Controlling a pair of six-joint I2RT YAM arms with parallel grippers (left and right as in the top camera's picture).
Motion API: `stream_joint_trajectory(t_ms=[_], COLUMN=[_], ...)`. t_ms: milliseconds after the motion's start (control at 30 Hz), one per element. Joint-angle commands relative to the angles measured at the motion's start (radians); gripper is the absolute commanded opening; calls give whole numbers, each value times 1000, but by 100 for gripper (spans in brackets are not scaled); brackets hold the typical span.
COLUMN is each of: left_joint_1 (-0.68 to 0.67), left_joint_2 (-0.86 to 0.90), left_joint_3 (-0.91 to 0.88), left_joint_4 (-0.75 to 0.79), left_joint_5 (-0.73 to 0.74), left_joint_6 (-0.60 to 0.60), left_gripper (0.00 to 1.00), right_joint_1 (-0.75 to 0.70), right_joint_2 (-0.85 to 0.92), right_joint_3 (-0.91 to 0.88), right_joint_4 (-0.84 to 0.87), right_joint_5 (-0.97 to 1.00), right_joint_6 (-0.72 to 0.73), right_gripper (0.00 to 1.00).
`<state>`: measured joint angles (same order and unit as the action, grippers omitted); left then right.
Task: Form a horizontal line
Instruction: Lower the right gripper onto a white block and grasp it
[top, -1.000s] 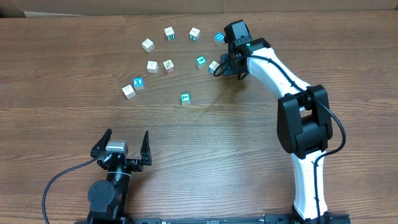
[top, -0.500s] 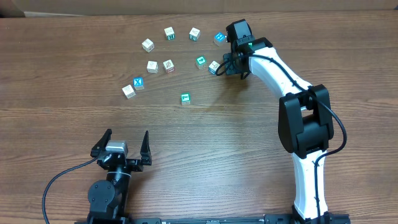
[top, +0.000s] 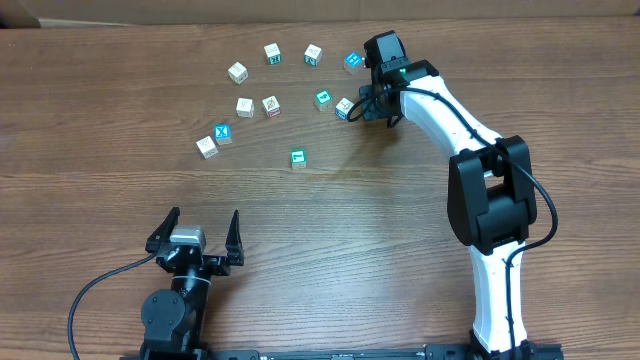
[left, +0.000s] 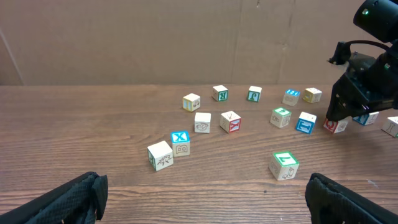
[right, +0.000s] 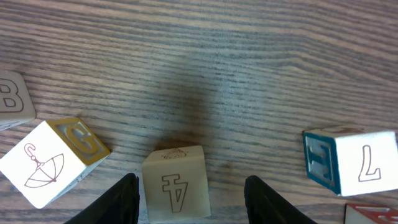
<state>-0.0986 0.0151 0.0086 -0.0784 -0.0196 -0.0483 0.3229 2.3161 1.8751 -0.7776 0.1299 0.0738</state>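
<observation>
Several small letter cubes lie scattered across the far half of the wooden table (top: 400, 230), and no horizontal line of touching cubes is in view. My right gripper (top: 379, 104) stands open around a pale cube marked 4 (right: 176, 183). That cube rests on the table close to the left finger (right: 124, 202), with a clear gap to the right finger (right: 264, 202). A teal cube (top: 323, 98) sits just left of it and a blue one (top: 352, 61) behind it. My left gripper (top: 200, 226) is wide open at the near edge, holding nothing.
More loose cubes: pale ones (top: 245, 106) (top: 271, 105) mid-left, a blue X cube (top: 223, 133) beside a pale one (top: 207, 146), a lone green cube (top: 297, 157). Beside the right jaws lie an umbrella cube (right: 53, 152) and a teal-sided cube (right: 354, 160). A cardboard wall (left: 186, 37) backs the table.
The right jaws have opened a little around the pale 4 cube. The cubes and the left arm have not moved.
</observation>
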Motion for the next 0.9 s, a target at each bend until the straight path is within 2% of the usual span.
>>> stream_joint_trajectory(t_ms=[0, 100, 467, 567, 600, 667, 767, 833, 867], left_joint_1=[-6, -6, -6, -6, -6, -6, -6, -6, -6], left_joint_2=[-9, -9, -9, -9, -9, -9, -9, -9, -9], left_joint_3=[-4, -4, -4, -4, -4, -4, -3, -4, -4], left_joint_4=[3, 3, 3, 3, 3, 3, 3, 3, 3], left_joint_5=[-6, -6, -6, -6, -6, -6, -6, -6, -6], left_joint_6=[19, 19, 19, 19, 19, 19, 19, 19, 19], left_gripper=[100, 100, 100, 100, 100, 100, 100, 100, 100], right_joint_1=[-4, -4, -4, -4, -4, -4, -4, -4, -4], right_joint_2=[2, 2, 2, 2, 2, 2, 2, 2, 2], right_joint_3=[-6, -6, -16, -18, -18, -18, -19, -23, -24], right_joint_4=[12, 19, 14, 13, 14, 18, 18, 21, 22], right_joint_5=[-12, -13, -46, -46, -46, -46, -46, -46, -46], right_joint_6=[-4, -4, 0, 0, 0, 0, 0, 0, 0], right_gripper=[52, 48, 48, 36, 35, 35, 45, 45, 41])
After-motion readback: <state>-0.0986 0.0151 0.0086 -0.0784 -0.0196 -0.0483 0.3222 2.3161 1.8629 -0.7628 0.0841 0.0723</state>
